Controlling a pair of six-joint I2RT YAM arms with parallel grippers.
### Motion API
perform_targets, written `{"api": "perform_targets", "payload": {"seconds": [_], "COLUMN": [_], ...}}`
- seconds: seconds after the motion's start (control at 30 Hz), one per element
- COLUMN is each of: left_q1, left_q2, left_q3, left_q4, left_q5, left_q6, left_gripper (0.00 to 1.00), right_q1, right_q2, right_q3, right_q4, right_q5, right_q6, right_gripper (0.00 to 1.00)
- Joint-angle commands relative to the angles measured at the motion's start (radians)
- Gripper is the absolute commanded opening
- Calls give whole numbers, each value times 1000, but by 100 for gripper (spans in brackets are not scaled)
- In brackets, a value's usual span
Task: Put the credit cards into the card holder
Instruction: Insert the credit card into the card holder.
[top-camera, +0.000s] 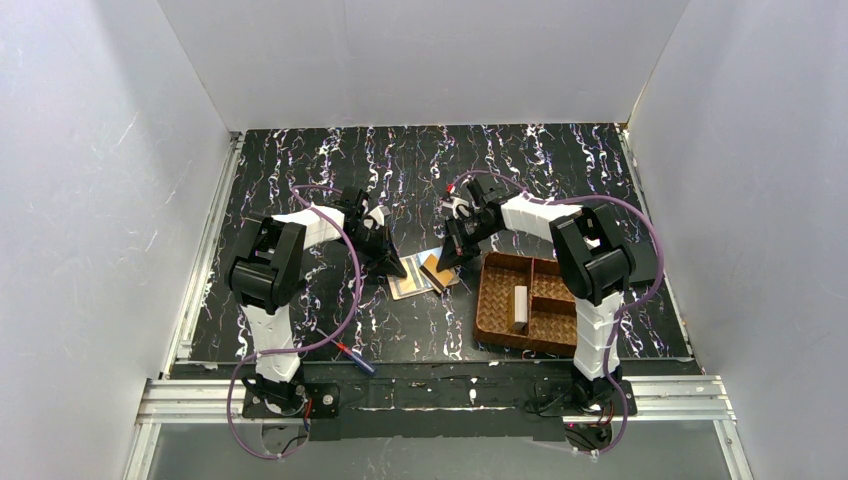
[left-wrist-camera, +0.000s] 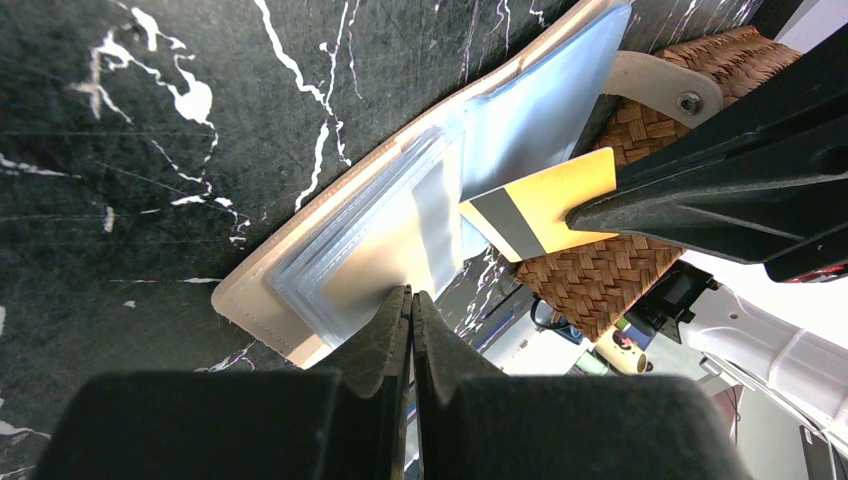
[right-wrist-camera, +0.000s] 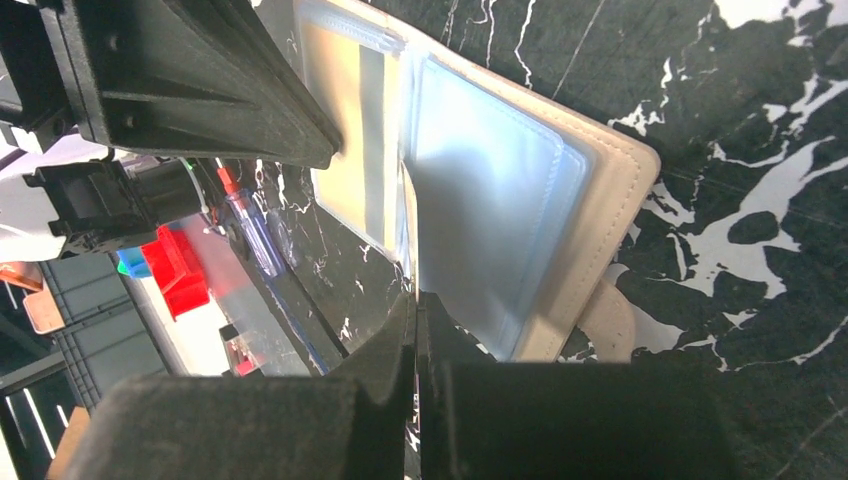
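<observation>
The card holder (top-camera: 412, 286) lies open on the table between the two arms, beige inside with clear sleeves; it also shows in the left wrist view (left-wrist-camera: 258, 292) and the right wrist view (right-wrist-camera: 600, 215). My left gripper (left-wrist-camera: 411, 296) is shut on the edge of one clear sleeve, which seems to hold a tan card with a grey band. My right gripper (right-wrist-camera: 412, 298) is shut on a gold credit card (left-wrist-camera: 540, 208) with a grey stripe. It holds the card's corner at the mouth of a sleeve. In the right wrist view this card (right-wrist-camera: 404, 228) is edge-on.
A brown woven divided basket (top-camera: 482, 300) stands right of the holder with a whitish block (top-camera: 520, 308) in it. A blue-and-red screwdriver (top-camera: 356, 358) lies near the front edge. White walls close in the table.
</observation>
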Motion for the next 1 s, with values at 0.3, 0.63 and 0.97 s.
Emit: {"api": "perform_targets", "payload": {"seconds": [0.3, 0.63, 0.97], "left_q1": [1, 0, 0], "left_q2": [32, 30, 31], "left_q3": [-24, -26, -26], "left_q4": [-35, -35, -33], "left_q5": [-92, -89, -87], "left_q6": [42, 42, 41], "left_gripper": [0, 0, 0], "right_q1": [3, 6, 11], "right_q2": [-97, -39, -14], "right_q3": [-20, -18, -26], "right_q4": [68, 63, 61], "right_q5": [-26, -49, -45], "right_q6": [32, 25, 18], "right_gripper": [1, 1, 1]}}
